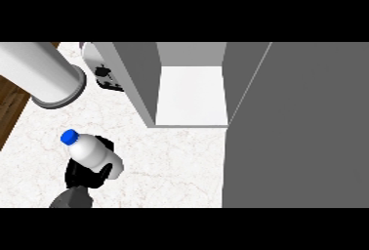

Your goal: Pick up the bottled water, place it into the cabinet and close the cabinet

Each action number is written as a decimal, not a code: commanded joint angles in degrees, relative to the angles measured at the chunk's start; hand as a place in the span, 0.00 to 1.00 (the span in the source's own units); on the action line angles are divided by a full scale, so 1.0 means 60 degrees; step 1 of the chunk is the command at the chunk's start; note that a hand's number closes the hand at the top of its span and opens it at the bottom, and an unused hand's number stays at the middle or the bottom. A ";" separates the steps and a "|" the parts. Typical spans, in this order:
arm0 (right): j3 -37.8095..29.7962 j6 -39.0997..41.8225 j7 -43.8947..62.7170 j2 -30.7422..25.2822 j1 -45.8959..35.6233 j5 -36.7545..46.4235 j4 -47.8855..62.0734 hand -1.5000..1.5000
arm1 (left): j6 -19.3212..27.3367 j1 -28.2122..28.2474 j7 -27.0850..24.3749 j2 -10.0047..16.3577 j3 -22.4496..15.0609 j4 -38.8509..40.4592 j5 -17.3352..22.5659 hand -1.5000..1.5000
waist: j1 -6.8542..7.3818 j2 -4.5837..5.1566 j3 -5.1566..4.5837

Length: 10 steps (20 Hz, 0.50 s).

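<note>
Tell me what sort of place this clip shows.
Probably a kitchen: a pale marbled counter, an open cabinet standing on it, and bottled water held in the robot's left hand.

Bare counter point(180, 156) leads into the open cabinet point(191, 93), between its side wall point(140, 83) and swung-out door point(296, 127).

Left of the grey cabinet point(137, 73) I see white bottled water point(93, 154), blue cap point(69, 137), my black left hand point(85, 177), pale marbled counter point(180, 166).
</note>
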 commanded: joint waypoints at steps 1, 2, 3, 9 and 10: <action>-0.0337 0.0118 0.0104 -0.0226 -0.0178 -0.0370 0.0126 0.00 | 0.0682 0.0914 0.0811 -0.0472 -0.0900 -0.1994 0.0302 1.00 | 0.0032 -0.0007 0.0001; -0.0062 -0.0153 0.0402 -0.0092 -0.0184 -0.0179 -0.0213 0.00 | 0.0497 0.0607 0.0695 -0.0345 -0.0732 -0.1796 0.0053 1.00 | -0.0003 0.0007 -0.0004; 0.0138 -0.0324 0.0405 0.0120 -0.0206 -0.0162 -0.0387 0.00 | 0.0739 0.0542 0.1242 -0.0480 -0.0927 -0.2190 0.0438 1.00 | 0.0002 0.0002 -0.0003; 0.0387 -0.0110 0.0171 -0.0052 0.0370 -0.0207 -0.0333 0.00 | 0.2416 0.1013 0.1692 -0.0493 -0.2509 -0.4342 0.0760 1.00 | -0.0035 -0.0001 -0.0004; 0.0820 -0.0833 0.0402 0.0354 -0.0805 0.0463 0.0294 0.00 | 0.3169 0.0645 0.1671 -0.0494 -0.3131 -0.4405 0.0699 1.00 | 0.0006 0.0010 -0.0005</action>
